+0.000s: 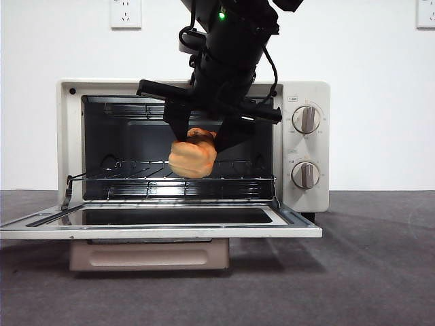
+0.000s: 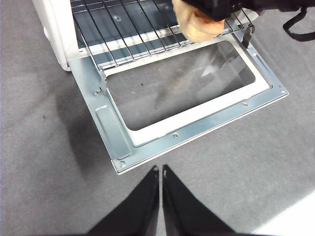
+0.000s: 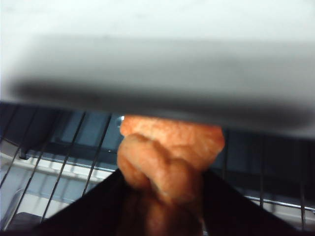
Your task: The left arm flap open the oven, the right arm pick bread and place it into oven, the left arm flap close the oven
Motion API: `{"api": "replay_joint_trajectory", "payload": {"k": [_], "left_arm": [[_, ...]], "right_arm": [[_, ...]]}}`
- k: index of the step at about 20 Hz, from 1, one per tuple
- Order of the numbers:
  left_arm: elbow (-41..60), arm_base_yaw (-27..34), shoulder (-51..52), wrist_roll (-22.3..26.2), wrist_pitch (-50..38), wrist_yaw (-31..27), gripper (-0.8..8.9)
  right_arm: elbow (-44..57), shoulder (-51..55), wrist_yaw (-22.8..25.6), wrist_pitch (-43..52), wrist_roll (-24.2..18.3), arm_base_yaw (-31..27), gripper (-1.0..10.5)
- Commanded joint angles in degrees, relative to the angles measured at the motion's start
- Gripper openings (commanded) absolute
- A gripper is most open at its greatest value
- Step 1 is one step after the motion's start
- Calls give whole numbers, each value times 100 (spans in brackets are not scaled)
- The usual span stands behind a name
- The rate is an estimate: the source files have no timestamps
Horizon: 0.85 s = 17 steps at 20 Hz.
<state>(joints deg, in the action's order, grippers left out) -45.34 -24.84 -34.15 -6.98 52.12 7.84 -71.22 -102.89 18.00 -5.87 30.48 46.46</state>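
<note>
Front view, item: golden-orange lumpy bread loaf (image 1: 193, 157), clamped in the right arm's black gripper (image 1: 202, 139), hanging just above the wire rack (image 1: 136, 170) at the cream-white toaster oven (image 1: 306, 92) mouth. We judge lowering comes next. Left gripper (image 2: 160, 169): jaws together, waiting before the dropped door (image 2: 197, 129).

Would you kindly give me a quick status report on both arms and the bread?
Right tool shut on bread, at the oven mouth above the wire rack. Left tool shut, empty, back from the open door. Nothing in the way.
</note>
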Motion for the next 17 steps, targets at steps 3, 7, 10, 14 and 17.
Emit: {"api": "replay_joint_trajectory", "payload": {"k": [3,7,10,14,17], "left_arm": [[-33,-15,-22,52,-28,28,16],[-35,-15,-22,52,-28,28,16],[-33,-13,-22,52,-28,28,16],[-35,-13,-22,52,-55,28,16],[-33,-13,-22,52,-70,28,16]], "right_arm": [[-138,-136,22,17,61,46,366],[-138,-90,-7,-35,57,92,393],[-138,-33,-7,-66,37,151,393],[-138,232,13,-291,-59,238,393],[-138,597,15,-533,-166,302,393]]}}
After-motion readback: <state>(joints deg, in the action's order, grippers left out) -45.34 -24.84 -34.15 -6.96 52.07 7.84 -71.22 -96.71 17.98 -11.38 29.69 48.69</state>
